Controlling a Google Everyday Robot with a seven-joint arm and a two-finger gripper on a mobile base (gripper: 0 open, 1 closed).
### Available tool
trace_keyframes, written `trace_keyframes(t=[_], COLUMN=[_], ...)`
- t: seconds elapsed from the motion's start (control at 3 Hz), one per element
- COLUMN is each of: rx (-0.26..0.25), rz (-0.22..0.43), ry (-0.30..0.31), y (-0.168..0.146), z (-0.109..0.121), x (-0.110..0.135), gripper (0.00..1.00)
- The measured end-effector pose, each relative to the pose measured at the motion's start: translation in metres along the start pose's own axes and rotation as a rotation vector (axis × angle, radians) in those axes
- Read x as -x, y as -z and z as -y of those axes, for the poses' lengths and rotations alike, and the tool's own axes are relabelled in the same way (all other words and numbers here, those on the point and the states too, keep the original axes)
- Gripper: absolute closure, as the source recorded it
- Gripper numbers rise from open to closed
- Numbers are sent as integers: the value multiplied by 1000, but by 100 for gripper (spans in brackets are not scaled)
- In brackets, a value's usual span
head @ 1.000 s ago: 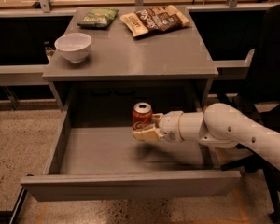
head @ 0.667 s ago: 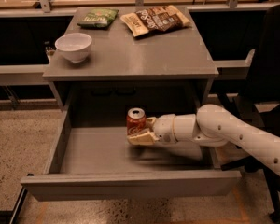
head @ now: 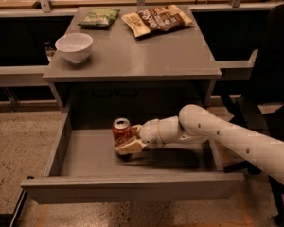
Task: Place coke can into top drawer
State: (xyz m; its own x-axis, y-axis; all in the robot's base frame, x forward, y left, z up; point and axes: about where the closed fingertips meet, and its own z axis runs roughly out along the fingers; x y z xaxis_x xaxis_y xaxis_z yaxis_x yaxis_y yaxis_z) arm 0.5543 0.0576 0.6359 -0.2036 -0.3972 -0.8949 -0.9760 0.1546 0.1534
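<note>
The top drawer (head: 132,188) is pulled wide open below the grey cabinet top (head: 146,56). The coke can (head: 121,131), red with a silver top, stands upright inside the drawer, left of its middle, low over or on the drawer floor. My gripper (head: 125,142) reaches in from the right on a white arm (head: 217,134) and is shut on the coke can, with one cream finger (head: 129,147) showing in front of the can's lower part. The can's base is hidden by that finger.
On the cabinet top stand a white bowl (head: 74,47) at the left, a green snack bag (head: 98,17) at the back and a brown chip bag (head: 157,19) beside it. A dark chair (head: 274,65) stands at the right. The floor is speckled.
My gripper has moved left and down with the coke can, deeper into the open drawer. The bowl and bags have not moved.
</note>
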Motion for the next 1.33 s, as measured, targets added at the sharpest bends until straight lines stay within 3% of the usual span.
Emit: trace_keyframes(t=[0.33,0.67,1.0,1.33], rx=[72,106,110,117], rz=[-8,-11,-11,-11], ry=[11,19,20,21], y=[-30,-51,-53,-56], z=[-7,-11,-12,-14], x=[0,7,7,7], gripper=[93,75,51,20])
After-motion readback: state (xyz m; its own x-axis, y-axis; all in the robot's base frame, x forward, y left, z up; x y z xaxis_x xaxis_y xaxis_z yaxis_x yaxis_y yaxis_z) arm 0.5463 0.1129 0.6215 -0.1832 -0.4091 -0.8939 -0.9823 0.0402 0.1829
